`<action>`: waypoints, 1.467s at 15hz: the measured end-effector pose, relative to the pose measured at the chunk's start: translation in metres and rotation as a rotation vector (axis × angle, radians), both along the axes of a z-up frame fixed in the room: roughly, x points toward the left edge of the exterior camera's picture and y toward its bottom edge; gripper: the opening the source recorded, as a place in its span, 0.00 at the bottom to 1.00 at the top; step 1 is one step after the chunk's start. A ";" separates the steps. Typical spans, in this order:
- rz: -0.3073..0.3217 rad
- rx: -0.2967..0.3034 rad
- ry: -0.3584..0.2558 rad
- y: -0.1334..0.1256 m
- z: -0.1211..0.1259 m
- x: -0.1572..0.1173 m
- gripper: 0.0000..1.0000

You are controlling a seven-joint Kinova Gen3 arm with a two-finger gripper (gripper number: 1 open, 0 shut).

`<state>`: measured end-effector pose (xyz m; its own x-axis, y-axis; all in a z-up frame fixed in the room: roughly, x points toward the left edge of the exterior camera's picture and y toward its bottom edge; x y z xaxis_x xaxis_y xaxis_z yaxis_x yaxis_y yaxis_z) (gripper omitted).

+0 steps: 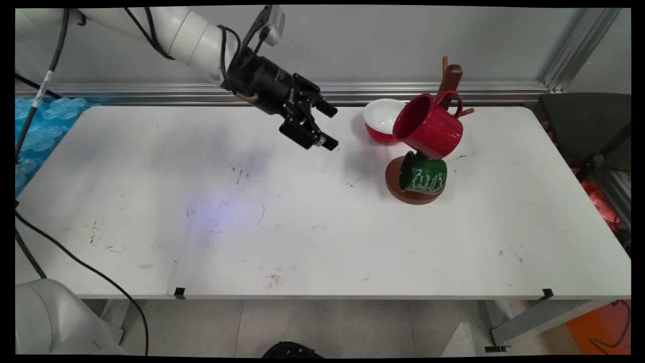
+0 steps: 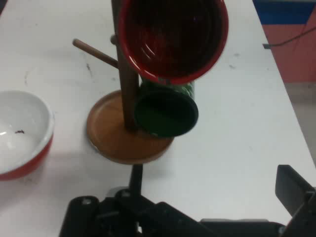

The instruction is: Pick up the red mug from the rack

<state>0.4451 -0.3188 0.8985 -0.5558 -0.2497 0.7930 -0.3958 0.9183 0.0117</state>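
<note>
My pincer hangs above the far half of the table, left of the mug tree, touching nothing. Its fingers stand apart, released, with nothing between them. One finger shows at the lower right of the hand view; the other I cannot make out there.

The tree stands near the table's far right, on a round brown base. A red mug hangs on an upper peg, tilted, its mouth turned toward my pincer. In the hand view that mouth faces me directly. A green mug with pale lettering hangs lower, just beneath the red one, over the base, its mouth likewise turned my way. A bare peg juts from the post on the left in the hand view.

A bowl, red outside and white inside, sits on the table just beside the tree, on my pincer's side of it. It lies partly behind the red mug in the main view. Whether bowl and base touch, I cannot tell.
</note>
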 end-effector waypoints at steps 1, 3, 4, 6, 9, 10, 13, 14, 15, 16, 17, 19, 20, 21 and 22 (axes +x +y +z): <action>0.003 -0.003 0.003 -0.001 0.002 -0.002 1.00; 0.009 -0.008 0.013 -0.004 0.005 -0.006 1.00; 0.012 -0.010 0.019 -0.005 0.007 -0.009 1.00; 0.016 -0.015 0.034 -0.008 0.011 -0.016 1.00; 0.021 -0.025 0.066 -0.014 0.016 -0.031 1.00; 0.022 -0.031 0.080 -0.016 0.018 -0.037 1.00; 0.024 -0.044 0.111 -0.023 0.021 -0.053 1.00; 0.026 -0.047 0.120 -0.025 0.021 -0.058 1.00; 0.027 -0.049 0.127 -0.027 0.020 -0.062 1.00; 0.027 -0.051 0.135 -0.028 0.019 -0.067 1.00; 0.027 -0.052 0.142 -0.029 0.017 -0.071 1.00; 0.027 -0.053 0.152 -0.031 0.014 -0.078 1.00; 0.027 -0.054 0.157 -0.031 0.013 -0.081 1.00; 0.025 -0.053 0.161 -0.032 0.011 -0.085 1.00; 0.024 -0.052 0.167 -0.032 0.010 -0.089 1.00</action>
<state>0.3564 -0.3507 0.9082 -0.4098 -0.2173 0.8859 -0.4144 0.9096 0.0314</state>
